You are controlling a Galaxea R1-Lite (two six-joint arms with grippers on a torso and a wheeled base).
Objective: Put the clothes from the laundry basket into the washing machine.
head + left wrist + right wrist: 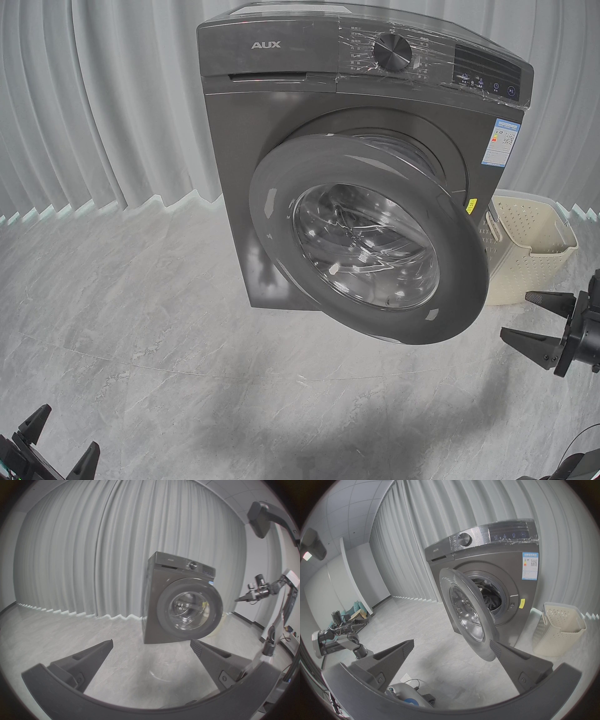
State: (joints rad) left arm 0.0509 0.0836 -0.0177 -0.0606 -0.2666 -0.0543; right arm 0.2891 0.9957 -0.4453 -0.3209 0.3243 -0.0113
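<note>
Both claws are released and hold nothing. The right claw (pixel 515 315) hangs near the basket (pixel 531 250), and the left claw (pixel 69 428) is low over the floor (pixel 156 300), well apart from the washer (pixel 262 187).

The basket stands on the floor just beside the washer, on your right. No cloth shows over its rim, and its bottom is hidden. Some dark cloth (pixel 491 596) seems to lie inside the drum.

The main danger, I think, is the door (pixel 369 244). It is only partly open and stands between the right claw and the drum, so your arm could strike its edge on the way from the basket. The basket looks light, so a grasp at its wall may tip or push it. A loose cloth could also catch on the drum's rim or fall on the floor.

About writing: there is a logo (pixel 266 45) on the drawer panel, small print around the dial (pixel 392 52) under shiny film (pixel 362 37), a blue-white sticker (pixel 500 142) and a yellow tag (pixel 471 205). The small print is not readable for me.
</note>
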